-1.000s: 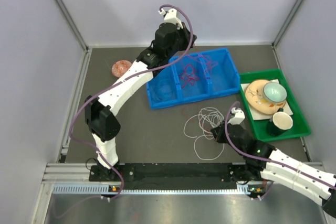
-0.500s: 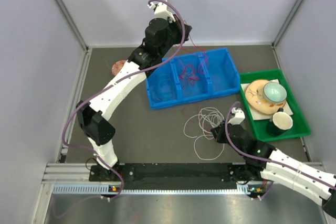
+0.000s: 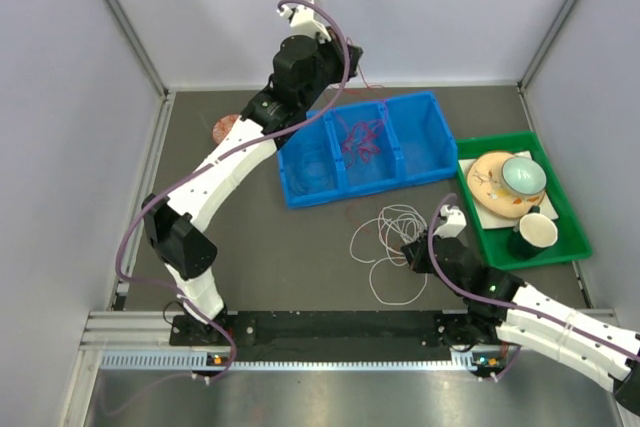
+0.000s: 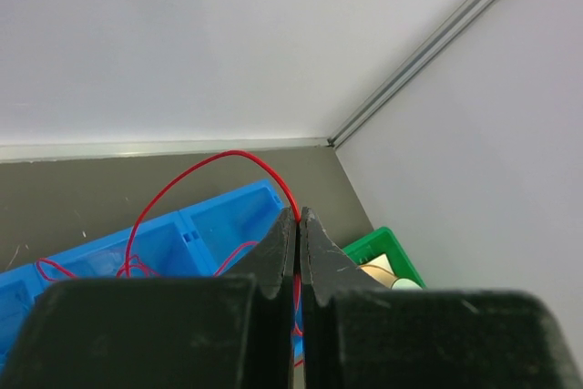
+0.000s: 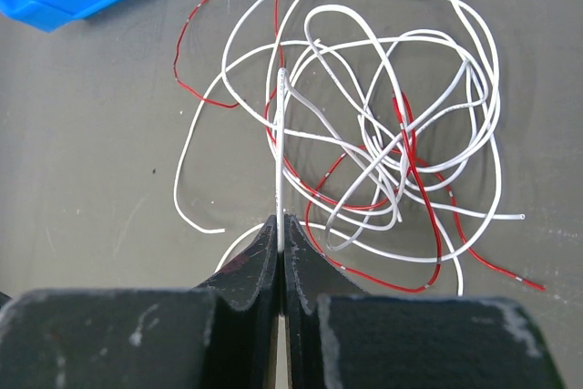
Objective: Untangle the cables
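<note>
My left gripper (image 3: 354,53) is raised above the back of the blue bin (image 3: 420,172) and is shut on a red cable (image 3: 360,137). The cable hangs from it into the bin's middle compartment. In the left wrist view the jaws (image 4: 298,216) pinch the red cable (image 4: 209,164), which arcs down to the bin (image 4: 228,220). A tangle of white cable (image 3: 392,232) and red cable lies on the table in front of the bin. My right gripper (image 3: 411,253) is low at the tangle's right side. In the right wrist view it (image 5: 280,221) is shut on a white cable (image 5: 278,134), with red strands (image 5: 414,157) woven through.
A green tray (image 3: 500,141) at the right holds a plate (image 3: 488,182), a bowl (image 3: 523,175) and a mug (image 3: 536,232). A pink round object (image 3: 228,128) lies at the back left. A faint coil lies in the bin's left compartment (image 3: 315,169). Walls enclose the table.
My left arm rose and swung back and to the left, drawing the red cable up out of the bin. The right arm and the white tangle have not moved.
</note>
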`<state>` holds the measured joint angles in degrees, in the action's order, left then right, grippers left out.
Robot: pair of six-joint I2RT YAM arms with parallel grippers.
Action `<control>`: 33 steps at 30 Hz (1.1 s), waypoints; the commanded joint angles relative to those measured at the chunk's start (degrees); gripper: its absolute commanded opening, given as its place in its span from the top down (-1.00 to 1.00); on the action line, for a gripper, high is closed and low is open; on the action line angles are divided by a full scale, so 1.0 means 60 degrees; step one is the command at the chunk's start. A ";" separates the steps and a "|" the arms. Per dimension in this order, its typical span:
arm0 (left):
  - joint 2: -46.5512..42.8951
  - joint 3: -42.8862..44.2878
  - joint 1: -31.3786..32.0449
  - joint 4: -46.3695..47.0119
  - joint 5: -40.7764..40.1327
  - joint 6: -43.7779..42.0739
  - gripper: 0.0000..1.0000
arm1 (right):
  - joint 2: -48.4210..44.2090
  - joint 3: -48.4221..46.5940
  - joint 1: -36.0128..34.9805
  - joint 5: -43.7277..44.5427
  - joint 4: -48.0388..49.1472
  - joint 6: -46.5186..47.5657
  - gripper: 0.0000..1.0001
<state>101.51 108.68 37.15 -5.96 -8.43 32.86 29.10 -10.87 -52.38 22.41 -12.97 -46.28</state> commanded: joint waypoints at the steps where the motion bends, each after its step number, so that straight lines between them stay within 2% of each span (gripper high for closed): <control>1: -0.0542 -0.0461 -0.0053 0.0714 0.0071 0.0148 1.00 | 0.0028 -0.0107 -0.0074 -0.0059 0.0214 0.0009 1.00; 13: -0.0176 -0.1634 -0.0053 0.1403 -0.0031 0.0163 1.00 | 0.0042 -0.0034 -0.0088 -0.0074 0.0214 -0.0006 1.00; 29: 0.2224 -0.1810 -0.0170 0.1594 0.0187 0.0104 0.99 | -0.0090 0.0025 -0.0088 -0.0088 0.0199 -0.0021 1.00; 30: 0.2328 -0.1752 -0.0228 0.1477 0.0319 0.0119 0.81 | -0.0104 0.0025 -0.0088 -0.0103 0.0199 -0.0021 1.00; 33: 0.2476 -0.1561 -0.0302 0.1066 0.0788 0.0250 -0.03 | -0.0119 0.0011 -0.0074 -0.0118 0.0155 -0.0021 1.00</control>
<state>116.14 97.95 36.32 -0.38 -6.66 33.63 29.21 -10.85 -52.38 22.20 -12.99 -46.28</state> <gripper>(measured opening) 0.332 0.006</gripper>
